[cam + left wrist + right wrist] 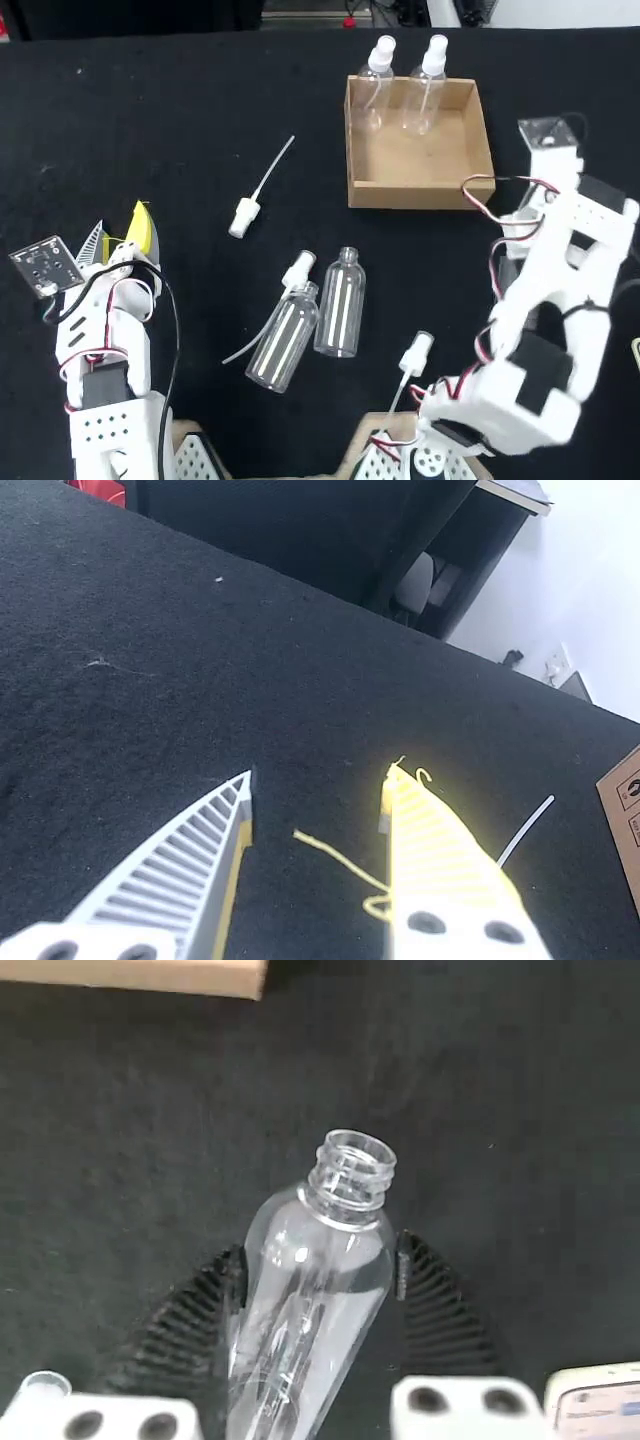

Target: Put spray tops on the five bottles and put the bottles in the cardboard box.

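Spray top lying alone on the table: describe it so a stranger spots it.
Find the cardboard box at the black table's far side. Left of it lies a white spray top, its tube angled toward the far edge. Other loose tops lie by a bottle or an arm's base; this one lies alone.

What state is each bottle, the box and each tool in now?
Left boxed bottle: upright, capped.
Right boxed bottle: upright, capped.
Cardboard box: open.
Left lying bottle: on its side, spray top at its neck.
Right lying bottle: on its side, uncapped.
Held bottle: uncapped.
Right tool: shut on it.
Left tool: open, empty.
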